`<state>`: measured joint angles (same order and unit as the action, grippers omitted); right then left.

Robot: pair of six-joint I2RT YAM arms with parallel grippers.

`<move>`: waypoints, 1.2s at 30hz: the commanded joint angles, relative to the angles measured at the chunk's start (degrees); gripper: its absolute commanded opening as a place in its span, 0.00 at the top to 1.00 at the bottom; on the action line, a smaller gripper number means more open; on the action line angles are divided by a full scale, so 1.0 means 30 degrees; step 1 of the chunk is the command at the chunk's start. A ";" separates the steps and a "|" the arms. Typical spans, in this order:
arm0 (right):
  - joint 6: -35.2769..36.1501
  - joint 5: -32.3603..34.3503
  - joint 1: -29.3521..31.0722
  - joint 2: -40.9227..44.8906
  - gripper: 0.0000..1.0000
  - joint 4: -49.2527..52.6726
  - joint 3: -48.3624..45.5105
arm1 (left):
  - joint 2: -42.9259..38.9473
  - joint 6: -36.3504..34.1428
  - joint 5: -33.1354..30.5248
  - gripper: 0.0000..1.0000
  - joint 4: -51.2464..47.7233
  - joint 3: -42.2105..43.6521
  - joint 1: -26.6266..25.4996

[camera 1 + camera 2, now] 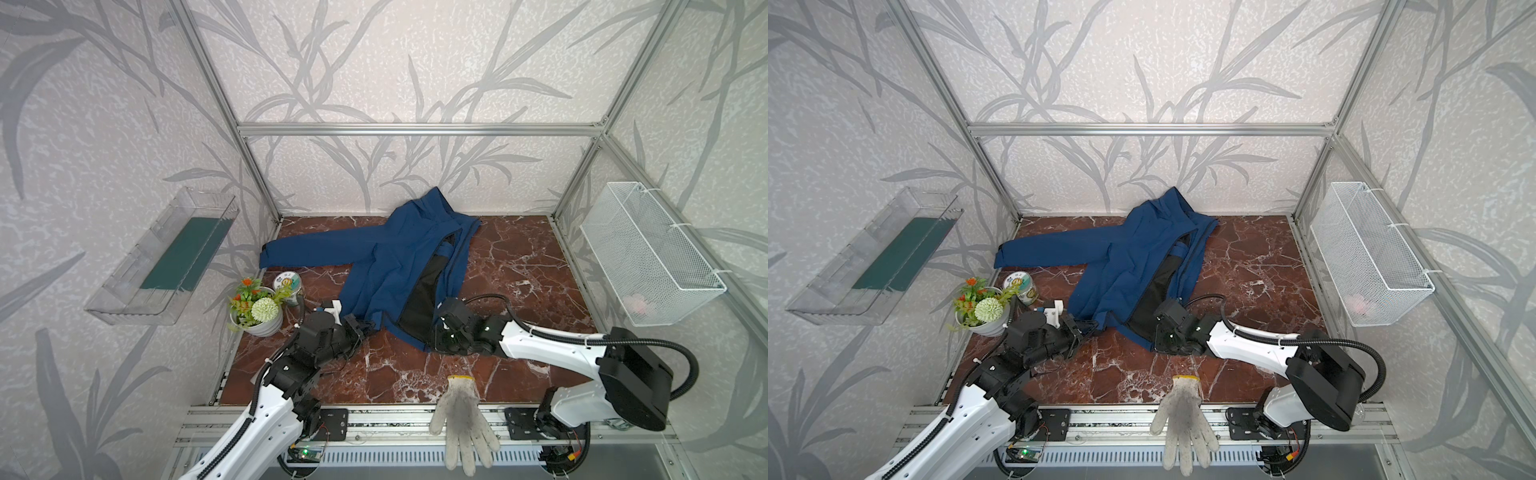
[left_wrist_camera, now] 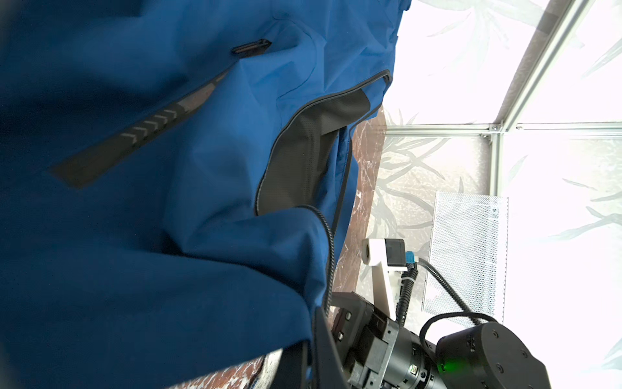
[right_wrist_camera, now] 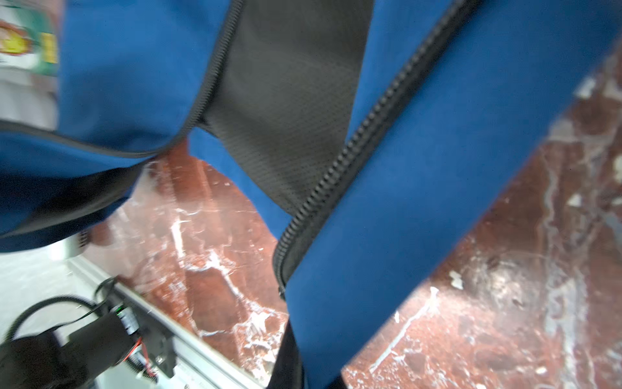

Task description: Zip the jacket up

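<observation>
The navy-blue jacket [image 1: 395,266] [image 1: 1129,266] lies spread on the red marble table [image 1: 519,266], one sleeve stretched to the left. Its front is open, showing the black lining [image 1: 424,291]. My left gripper [image 1: 368,327] [image 1: 1090,327] is at the left corner of the near hem, shut on the blue fabric [image 2: 168,202]. My right gripper [image 1: 432,343] [image 1: 1156,345] is shut on the hem of the other front panel. In the right wrist view the jacket [image 3: 420,168] runs into the jaws beside the black zipper teeth [image 3: 353,144]. No zipper slider shows.
A grey-white knitted glove [image 1: 459,419] hangs over the table's front rail. A flower pot [image 1: 257,309] and a can [image 1: 289,286] stand at the left, close to my left arm. A clear tray [image 1: 166,257] and a white mesh basket [image 1: 652,253] hang on the side walls.
</observation>
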<state>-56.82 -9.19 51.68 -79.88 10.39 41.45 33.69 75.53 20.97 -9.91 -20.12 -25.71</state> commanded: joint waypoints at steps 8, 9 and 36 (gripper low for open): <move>0.6543 -0.1879 -0.1536 0.4948 1.00 -0.8663 -0.1452 | 0.3035 -0.1042 0.0962 1.00 1.0029 -0.1713 0.0018; 0.7347 -0.1835 -0.1601 0.5200 1.00 -0.8794 -0.1381 | 0.3345 -0.1133 0.0935 1.00 1.1053 -0.1773 0.0004; 2.1945 0.0184 -0.1772 0.9577 1.00 -1.2716 -0.0413 | 1.2443 -1.4921 0.2102 1.00 3.0357 -0.5533 -0.2899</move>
<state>5.28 -10.28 46.76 -52.84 -24.49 37.60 71.16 40.29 25.74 74.39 -34.17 -33.21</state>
